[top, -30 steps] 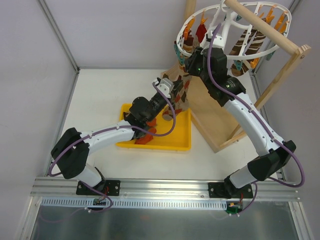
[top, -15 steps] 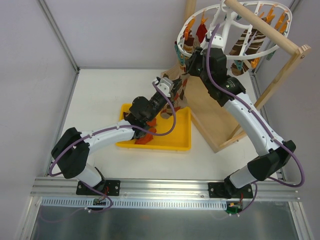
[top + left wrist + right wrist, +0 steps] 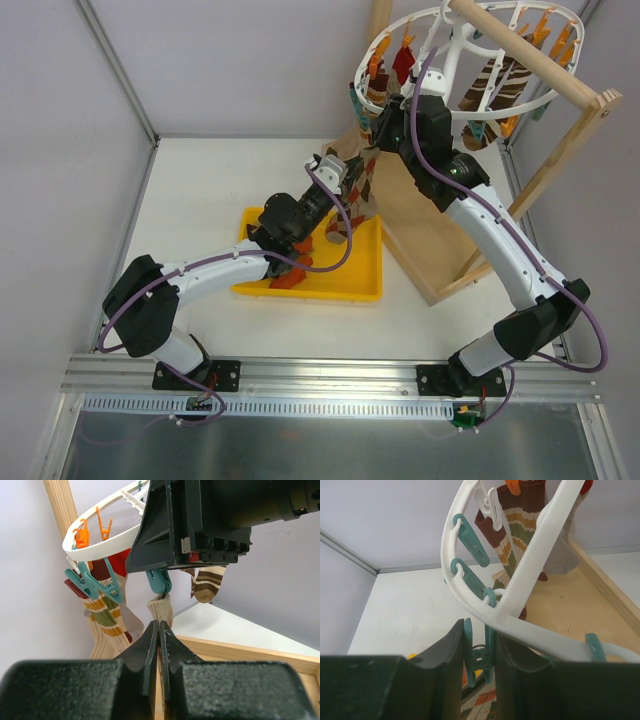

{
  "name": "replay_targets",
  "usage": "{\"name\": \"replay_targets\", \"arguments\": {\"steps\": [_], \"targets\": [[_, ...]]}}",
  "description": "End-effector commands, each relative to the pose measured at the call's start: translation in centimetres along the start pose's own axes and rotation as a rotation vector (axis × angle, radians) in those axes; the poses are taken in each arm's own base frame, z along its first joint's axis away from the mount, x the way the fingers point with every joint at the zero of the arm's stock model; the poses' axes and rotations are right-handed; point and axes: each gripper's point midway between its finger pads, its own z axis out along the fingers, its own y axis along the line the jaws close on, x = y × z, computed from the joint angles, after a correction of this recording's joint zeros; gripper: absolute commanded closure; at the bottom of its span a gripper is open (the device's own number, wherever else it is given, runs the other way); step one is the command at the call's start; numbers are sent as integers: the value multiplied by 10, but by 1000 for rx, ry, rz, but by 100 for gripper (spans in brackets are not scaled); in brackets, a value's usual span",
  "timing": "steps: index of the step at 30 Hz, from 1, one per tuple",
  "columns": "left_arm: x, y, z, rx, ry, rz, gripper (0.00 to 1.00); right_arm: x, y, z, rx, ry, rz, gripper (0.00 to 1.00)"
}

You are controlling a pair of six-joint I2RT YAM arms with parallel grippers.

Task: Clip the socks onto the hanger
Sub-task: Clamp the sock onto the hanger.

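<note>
your right claw (image 3: 479, 645) is still at the hanger (image 3: 535, 555) ring and pinches one teal clothespin (image 3: 468, 655) between its fingers. your left claw (image 3: 159, 630) is closed on one argyle sock (image 3: 160, 611), its cuff just under a teal clothespin's tip. at least three more socks (image 3: 106, 617) hang from the ring. those in the yellow tray (image 3: 355, 285) are too bunched to count.

Bright even light, soft shadows; close fingers (image 3: 146, 650) blurred
</note>
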Motion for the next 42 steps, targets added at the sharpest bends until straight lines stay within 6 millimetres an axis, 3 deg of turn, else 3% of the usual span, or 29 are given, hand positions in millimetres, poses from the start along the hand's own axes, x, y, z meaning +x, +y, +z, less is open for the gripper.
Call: {"name": "replay_targets", "arguments": {"steps": [1, 15, 26, 35, 42], "targets": [[-47, 6, 6, -31, -135, 0, 100, -16, 1, -3, 5, -33, -12, 99], [-59, 3, 5, -24, -165, 40, 100, -14, 0, -2, 10, -25, -16, 99], [-67, 18, 4, -103, -179, 74, 100, -14, 0, -2, 4, -25, -35, 99], [-44, 19, -8, -110, -127, 58, 100, -25, 3, -6, -9, -45, -44, 99], [-43, 24, -15, -125, -118, 59, 100, -19, 3, -5, -13, -28, -52, 99]]}}
